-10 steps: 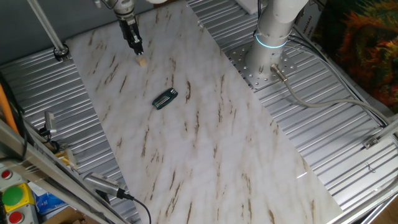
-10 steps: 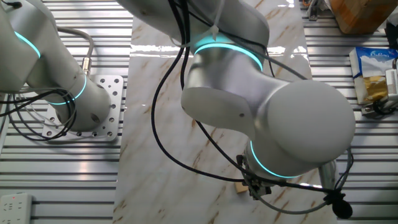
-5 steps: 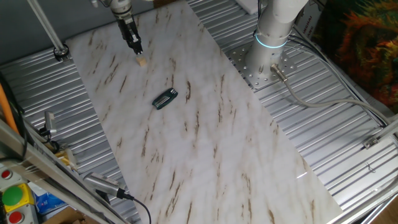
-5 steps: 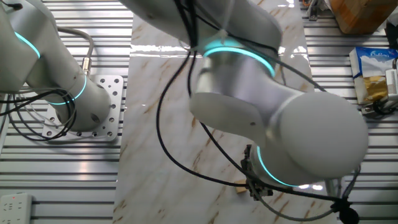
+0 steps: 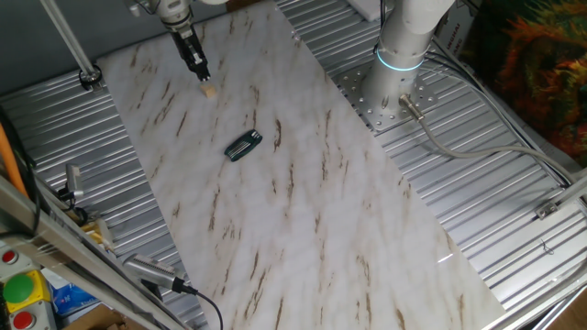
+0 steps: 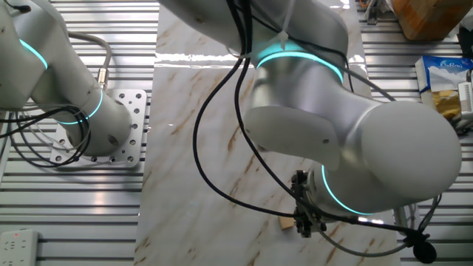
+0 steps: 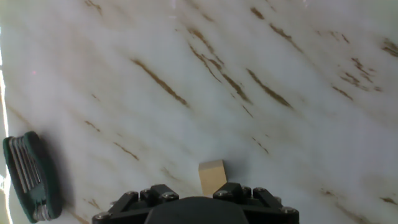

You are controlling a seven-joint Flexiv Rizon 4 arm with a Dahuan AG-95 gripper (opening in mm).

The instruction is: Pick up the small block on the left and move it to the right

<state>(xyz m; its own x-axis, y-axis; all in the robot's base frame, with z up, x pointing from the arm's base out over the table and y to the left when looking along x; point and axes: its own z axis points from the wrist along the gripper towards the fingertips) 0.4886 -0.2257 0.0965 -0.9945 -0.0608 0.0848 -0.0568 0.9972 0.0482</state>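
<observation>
The small block (image 5: 208,90) is a tiny tan cube lying on the marble board near its far left end. It also shows in the other fixed view (image 6: 287,223) and in the hand view (image 7: 212,177), just ahead of the hand's housing. My gripper (image 5: 198,69) hangs just above and beside the block, apart from it and holding nothing. Its fingers read as one narrow dark tip, but it is partly open. In the other fixed view the gripper (image 6: 301,224) is right next to the block. The fingertips are hidden in the hand view.
A flat dark oblong piece with a greenish edge (image 5: 243,146) lies mid-board, also at the left edge of the hand view (image 7: 31,177). The robot base (image 5: 401,64) stands right of the board. Ribbed metal surrounds the marble board (image 5: 303,211).
The gripper has stayed about where it was near the block. The block has stayed in place on the board.
</observation>
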